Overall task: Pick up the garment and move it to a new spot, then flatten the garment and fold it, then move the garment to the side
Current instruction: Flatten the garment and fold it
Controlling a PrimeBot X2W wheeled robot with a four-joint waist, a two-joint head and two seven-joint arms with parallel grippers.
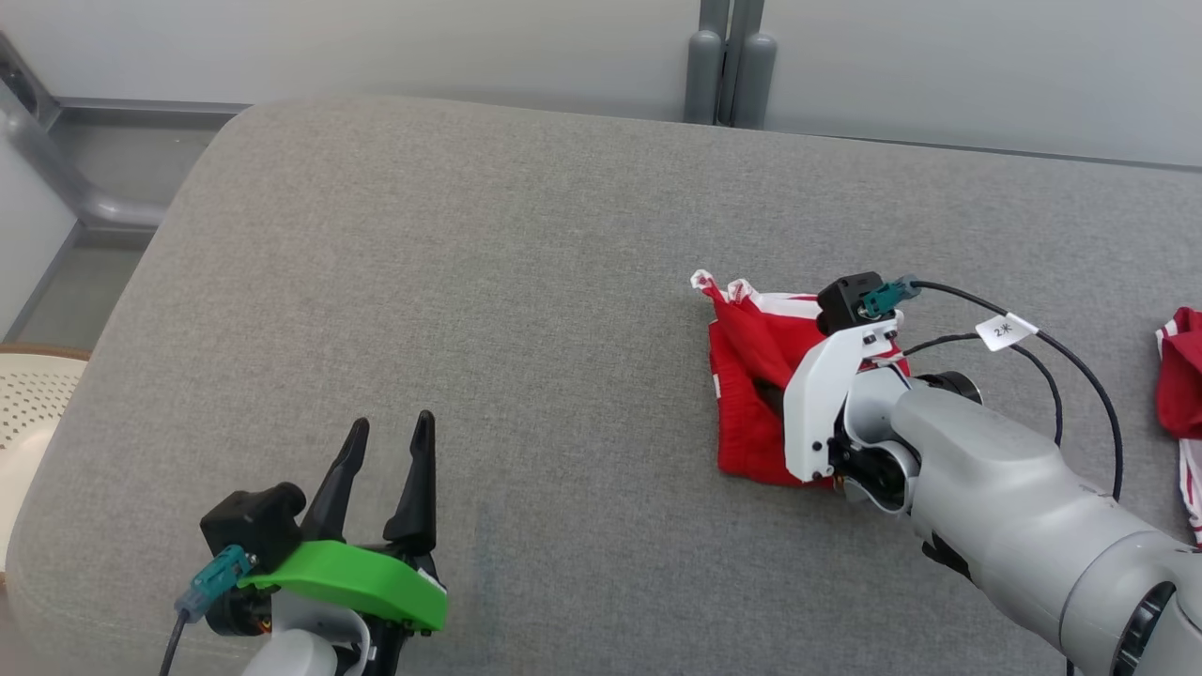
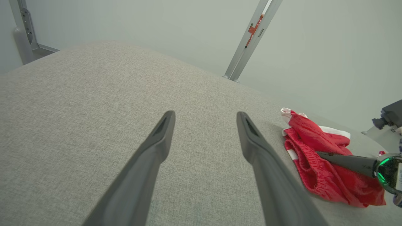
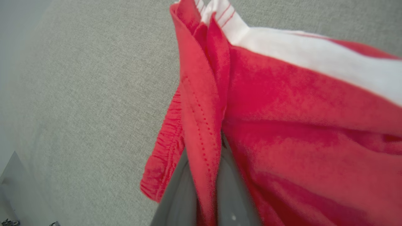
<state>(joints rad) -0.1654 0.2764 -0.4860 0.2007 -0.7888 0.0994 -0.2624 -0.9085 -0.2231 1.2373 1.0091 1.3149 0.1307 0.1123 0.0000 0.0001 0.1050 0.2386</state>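
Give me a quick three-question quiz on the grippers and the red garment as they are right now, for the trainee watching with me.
1. True or false: the left gripper is shut on the red mesh garment with white trim.
2. What is pinched between the fingers of the right gripper? A: a white towel. B: a fold of that garment. C: nothing.
3. Fill in: a second red cloth lies on the grey woven cushion at the head view's ___ edge.

Key: 1 false, its jaws stand open over bare cushion; 2 B; 3 right.
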